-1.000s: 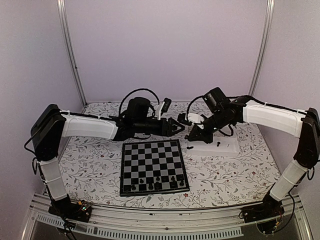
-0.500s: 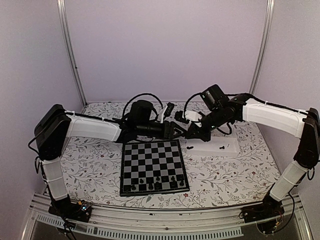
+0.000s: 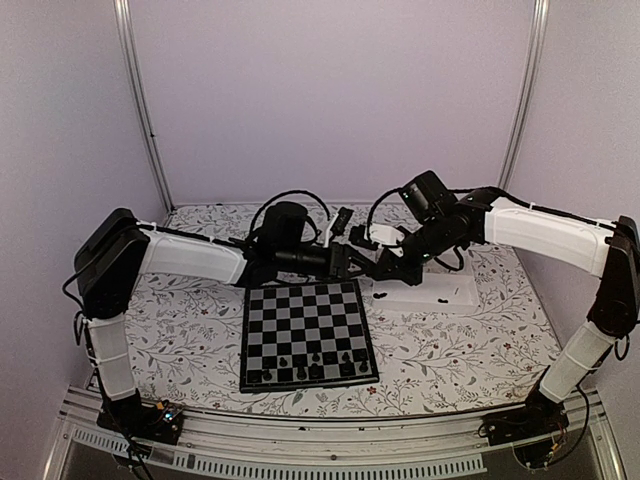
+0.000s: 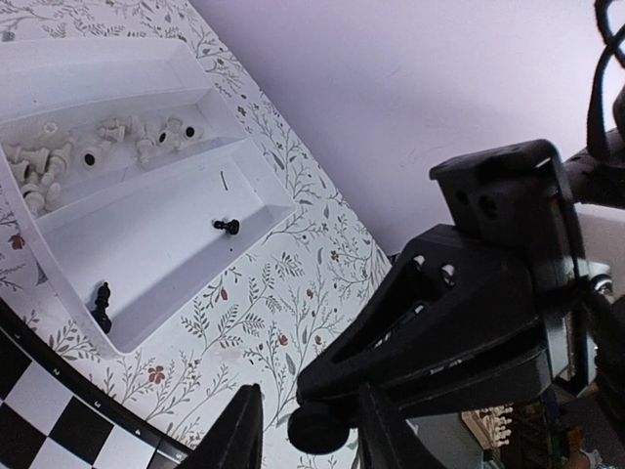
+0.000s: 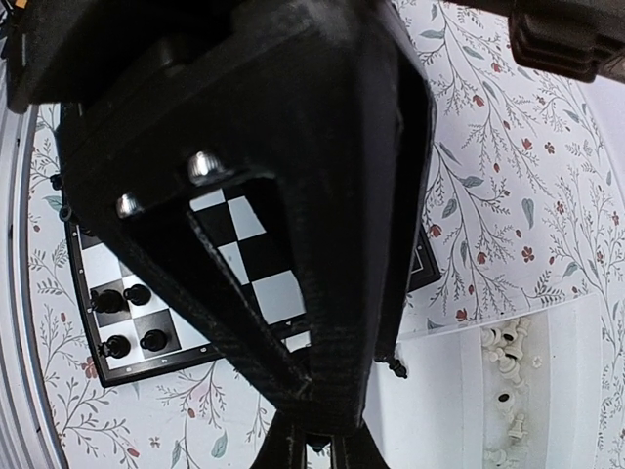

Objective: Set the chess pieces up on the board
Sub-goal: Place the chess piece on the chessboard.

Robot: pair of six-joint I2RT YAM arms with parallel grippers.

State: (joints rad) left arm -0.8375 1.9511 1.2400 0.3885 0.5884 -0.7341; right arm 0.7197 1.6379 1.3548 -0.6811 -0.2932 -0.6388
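Observation:
Above the table, between the board and the white tray, my two grippers meet tip to tip. My right gripper is shut on a small black chess piece, held by its top with the round base sticking out. My left gripper straddles that base with its jaws apart, and a gap still shows on one side. In the right wrist view my right gripper pinches the piece, and the left gripper's body fills most of the frame. Several black pieces stand on the board's near rows.
The tray holds a heap of white pieces in its far compartment. Two loose black pieces lie in its near one. The flowered tablecloth surrounds the board. The left arm spans the space above the board's far edge.
My left gripper has reached right to the right gripper, and its jaws have narrowed around the piece. My right gripper has barely moved and still holds the piece.

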